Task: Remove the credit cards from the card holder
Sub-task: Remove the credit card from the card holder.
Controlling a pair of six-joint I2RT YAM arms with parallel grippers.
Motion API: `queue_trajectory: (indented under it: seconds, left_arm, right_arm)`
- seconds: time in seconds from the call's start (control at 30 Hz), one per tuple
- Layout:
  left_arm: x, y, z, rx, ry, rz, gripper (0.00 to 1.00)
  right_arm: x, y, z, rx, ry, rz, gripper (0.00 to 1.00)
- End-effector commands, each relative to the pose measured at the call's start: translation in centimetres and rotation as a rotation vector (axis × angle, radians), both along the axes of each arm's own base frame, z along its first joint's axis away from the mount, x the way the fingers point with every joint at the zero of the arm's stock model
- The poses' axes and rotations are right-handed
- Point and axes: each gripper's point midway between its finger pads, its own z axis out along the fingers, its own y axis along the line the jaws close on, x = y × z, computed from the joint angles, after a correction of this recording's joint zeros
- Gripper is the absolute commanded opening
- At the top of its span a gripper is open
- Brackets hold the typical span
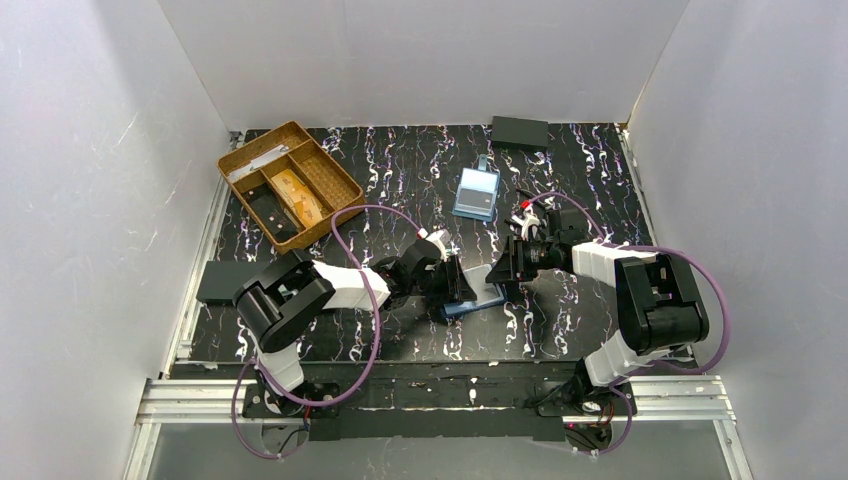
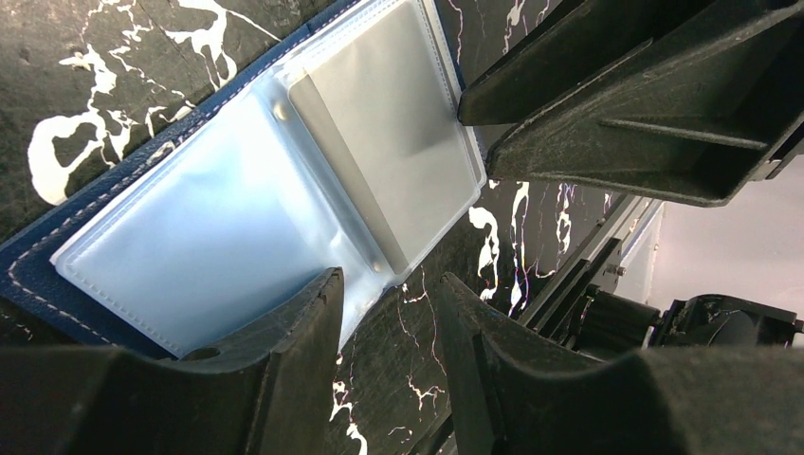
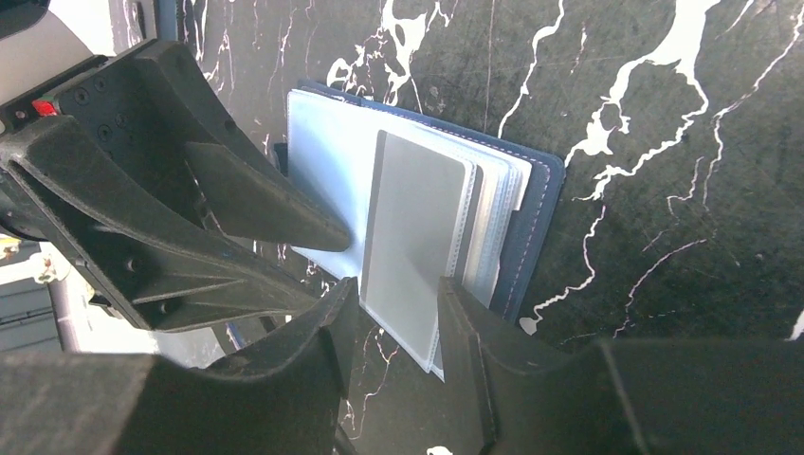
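Blocking card holder (image 1: 480, 303) overhead, left hand (image 1: 460, 283), right hand (image 1: 503, 272)

A brown divided tray (image 1: 290, 185) is sitting at the far left corner of a black marbled table (image 1: 400, 165). A flat black box (image 1: 519, 132) is lying by the back wall (image 1: 420, 60). A light blue clear case (image 1: 476, 192) is lying near the middle. A black slab (image 1: 222, 281) is resting at the left edge.

Left gripper (image 2: 384, 294) faces right gripper (image 3: 396, 299) closely, both low (fingers slightly parted).
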Motion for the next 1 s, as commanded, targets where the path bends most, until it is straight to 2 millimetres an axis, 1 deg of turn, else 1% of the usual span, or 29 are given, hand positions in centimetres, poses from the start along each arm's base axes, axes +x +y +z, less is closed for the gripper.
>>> queue_trajectory:
  seconds: [0.0, 0.6, 0.83, 0.97]
  left_arm:
    - [0.2, -0.4, -0.1, 0.009, -0.002, -0.002, 0.4]
    - [-0.2, -0.3, -1.3, 0.022, 0.029, -0.008, 0.39]
    - [-0.3, -0.4, -1.6, 0.023, 0.038, -0.01, 0.39]
    - [-0.3, -0.3, -1.8, 0.026, 0.041, -0.009, 0.39]
  right_arm:
    - [0.6, 0.0, 0.0, -0.014, -0.022, 0.013, 0.45]
    - [0.2, 0.1, -0.5, -0.023, 0.0, 0.029, 0.47]
    - [0.1, 0.3, -0.5, -0.015, 0.007, 0.039, 0.48]
    - [-0.2, 0.7, -0.1, 0.022, 0.018, 0.061, 0.48]
